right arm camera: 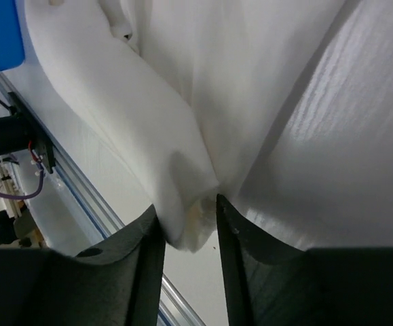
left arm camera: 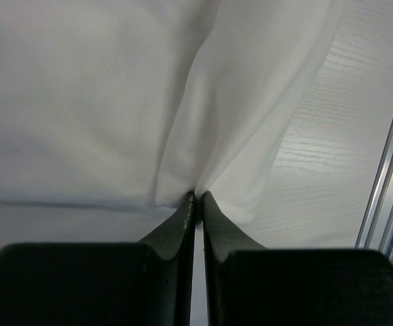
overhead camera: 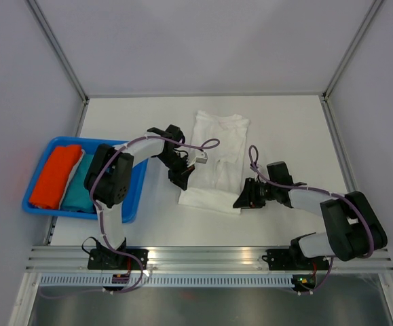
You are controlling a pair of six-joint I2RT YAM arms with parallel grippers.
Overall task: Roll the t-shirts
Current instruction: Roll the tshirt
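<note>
Left end effector (left arm camera: pixel 197 197), nearly closed, and right end effector (right arm camera: pixel 186 207), wider, pinch the white t-shirt (overhead camera: pixel 216 142) at its hem; advance both evenly.

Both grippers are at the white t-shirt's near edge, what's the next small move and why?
Probably lift both slightly and fold the near hem toward its far end, starting the roll. The left gripper is pinched shut on the white t-shirt, the right gripper has cloth bunched between its jaws, and the shirt lies mostly flat, unrolled.
</note>
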